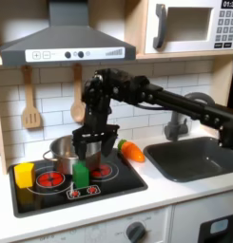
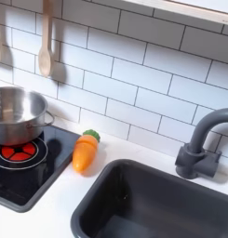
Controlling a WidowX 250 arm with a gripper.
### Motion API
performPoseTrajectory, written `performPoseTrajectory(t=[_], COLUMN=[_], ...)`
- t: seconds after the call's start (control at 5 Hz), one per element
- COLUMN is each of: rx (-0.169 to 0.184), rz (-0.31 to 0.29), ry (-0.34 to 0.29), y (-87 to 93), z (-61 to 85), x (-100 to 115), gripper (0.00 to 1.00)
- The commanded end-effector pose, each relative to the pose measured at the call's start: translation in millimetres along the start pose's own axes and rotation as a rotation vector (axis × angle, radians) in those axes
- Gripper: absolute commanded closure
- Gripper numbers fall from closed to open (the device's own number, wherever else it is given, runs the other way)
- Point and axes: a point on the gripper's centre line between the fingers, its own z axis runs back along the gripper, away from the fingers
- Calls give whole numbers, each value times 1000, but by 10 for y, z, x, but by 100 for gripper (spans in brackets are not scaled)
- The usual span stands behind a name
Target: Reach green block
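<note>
Toy kitchen, 1 black robot arm bent down over a black stovetop (image 1: 51, 195). Small bright green upright block (image 1: 81, 176) near the stovetop's front edge in the first exterior view, just in front of a round steel pot (image 1: 59, 152), with a yellow block (image 1: 25, 175) well apart to its left. Black gripper (image 1: 87, 152) above and slightly right of the green block, very near; jaws wide open. Reach seemingly almost done. Next, probably: short move left, then descent, avoiding the pot. Plastic orange carrot (image 2: 85, 152) beside a dark sink (image 2: 115, 191).
</note>
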Motion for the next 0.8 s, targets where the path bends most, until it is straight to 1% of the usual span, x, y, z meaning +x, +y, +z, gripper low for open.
performPoseTrajectory(t=[0.0, 0.2, 0.4, 0.6], rx=[-4, -9, -31, -33], rz=[-15, -71, -129, -154], ry=[8, 19, 32, 46], y=[45, 68, 76, 56], z=[-99, -148, -190, -246], x=[124, 208, 255, 229], gripper=[0, 0, 0, 0])
